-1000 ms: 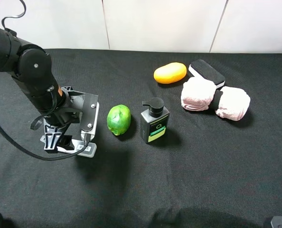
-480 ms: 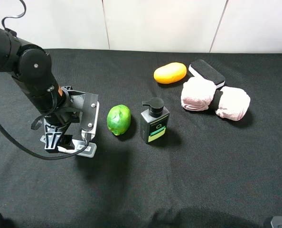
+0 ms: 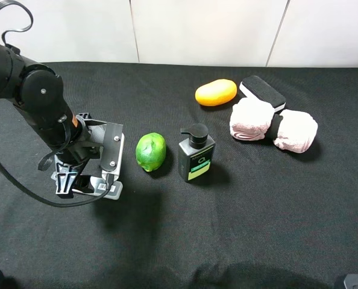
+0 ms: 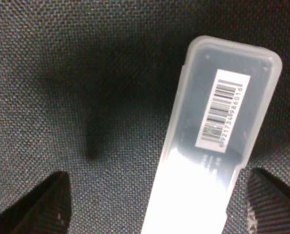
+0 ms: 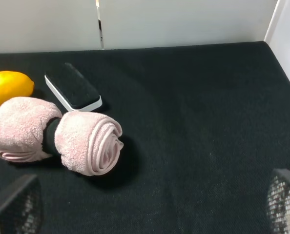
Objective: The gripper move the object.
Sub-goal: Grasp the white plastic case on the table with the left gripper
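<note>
The object, a slim white bar (image 3: pixel 99 187) with a grey tab, lies flat on the black cloth at the left. My left gripper (image 3: pixel 85 182) points down right over it, open. In the left wrist view the bar (image 4: pixel 223 122) shows a barcode label and lies between my two black fingertips (image 4: pixel 37 209), which stand apart from it on either side. My right gripper (image 5: pixel 147 204) is open and empty; only its fingertips (image 5: pixel 13 207) show, above bare cloth.
A green lime (image 3: pixel 150 151) and a dark pump bottle (image 3: pixel 196 155) stand right of the left gripper. An orange fruit (image 3: pixel 216 92), a black-and-white eraser block (image 3: pixel 262 93) and rolled pink towels (image 3: pixel 273 126) lie at the back right. A white wall runs behind the table.
My left arm has hardly moved over the bar. The bar and the other things have not moved.
</note>
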Available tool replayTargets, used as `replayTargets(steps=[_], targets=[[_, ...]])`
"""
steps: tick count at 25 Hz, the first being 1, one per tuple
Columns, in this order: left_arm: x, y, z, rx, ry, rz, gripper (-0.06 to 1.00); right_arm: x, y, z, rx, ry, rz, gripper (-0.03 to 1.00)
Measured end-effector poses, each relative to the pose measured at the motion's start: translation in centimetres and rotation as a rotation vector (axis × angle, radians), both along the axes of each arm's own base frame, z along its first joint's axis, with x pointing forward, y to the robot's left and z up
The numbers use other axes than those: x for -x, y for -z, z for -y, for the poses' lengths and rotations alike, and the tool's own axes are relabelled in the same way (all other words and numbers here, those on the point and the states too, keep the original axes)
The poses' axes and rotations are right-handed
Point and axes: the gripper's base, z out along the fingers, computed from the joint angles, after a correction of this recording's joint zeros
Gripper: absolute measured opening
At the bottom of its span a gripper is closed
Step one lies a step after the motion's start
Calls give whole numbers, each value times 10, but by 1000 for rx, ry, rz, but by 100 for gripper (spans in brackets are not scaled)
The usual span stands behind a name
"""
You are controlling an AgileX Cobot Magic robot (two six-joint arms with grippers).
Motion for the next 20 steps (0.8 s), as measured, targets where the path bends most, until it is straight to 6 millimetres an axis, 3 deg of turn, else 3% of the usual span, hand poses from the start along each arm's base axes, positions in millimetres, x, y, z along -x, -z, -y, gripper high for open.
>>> replayTargets(steps=[20], targets=[[0,21,0,-23,-3,-39,76,0,0,0,0,0,0,69]])
